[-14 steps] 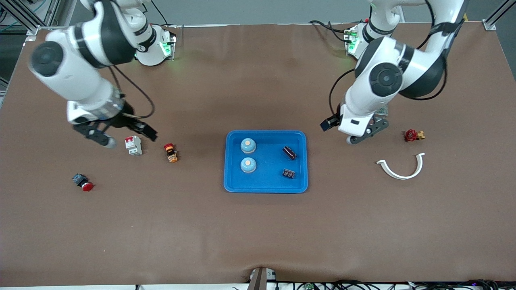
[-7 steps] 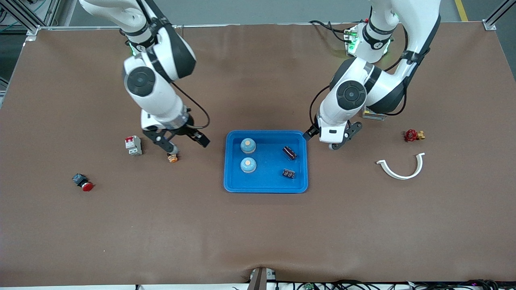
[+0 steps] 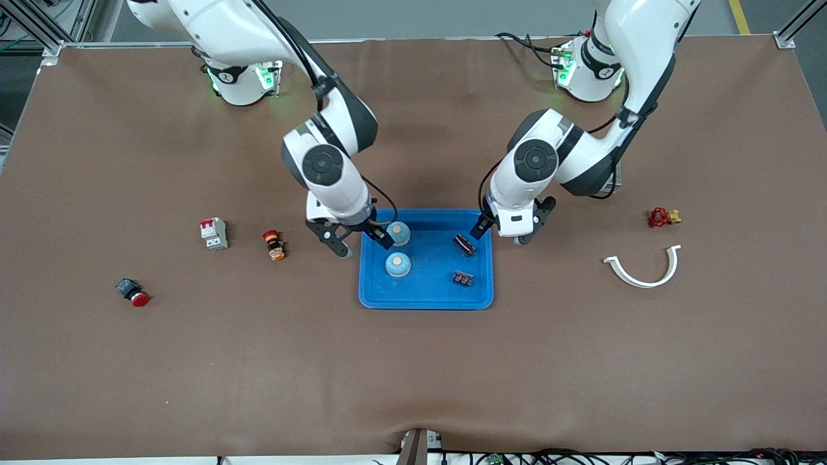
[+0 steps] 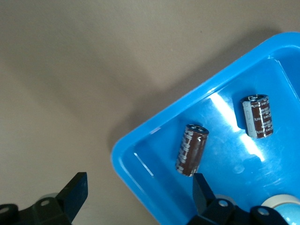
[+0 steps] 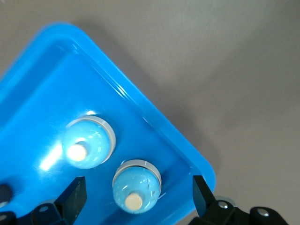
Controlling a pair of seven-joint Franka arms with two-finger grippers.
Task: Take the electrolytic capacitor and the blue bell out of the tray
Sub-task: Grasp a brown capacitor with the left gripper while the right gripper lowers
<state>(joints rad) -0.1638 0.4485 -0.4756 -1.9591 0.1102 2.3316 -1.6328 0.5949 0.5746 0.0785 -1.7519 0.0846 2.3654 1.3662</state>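
The right gripper (image 3: pixel 362 242) hangs over the blue tray (image 3: pixel 426 298) at its edge toward the right arm's end of the table, jaws spread wide and holding nothing, one finger outside the rim and the other over the tray beside the farther bell (image 3: pixel 398 233). Its wrist view shows that bell (image 5: pixel 136 187) sitting between the two fingertips (image 5: pixel 72 196), with the second bell (image 5: pixel 87 143) next to it inside the tray wall (image 5: pixel 154 126). In the front view the second bell (image 3: pixel 398 264) sits nearer the camera than the first. Across the tray, the left gripper (image 3: pixel 501 236) hovers over the corner toward the left arm's end, jaws likewise gaping and empty. Its wrist camera catches one capacitor (image 4: pixel 191 149) lying on its side just inside the tray corner (image 4: pixel 123 157), a second capacitor (image 4: pixel 257 116) near it. From the front, the capacitors (image 3: pixel 464 245) and (image 3: pixel 462 278) both lie in the tray.
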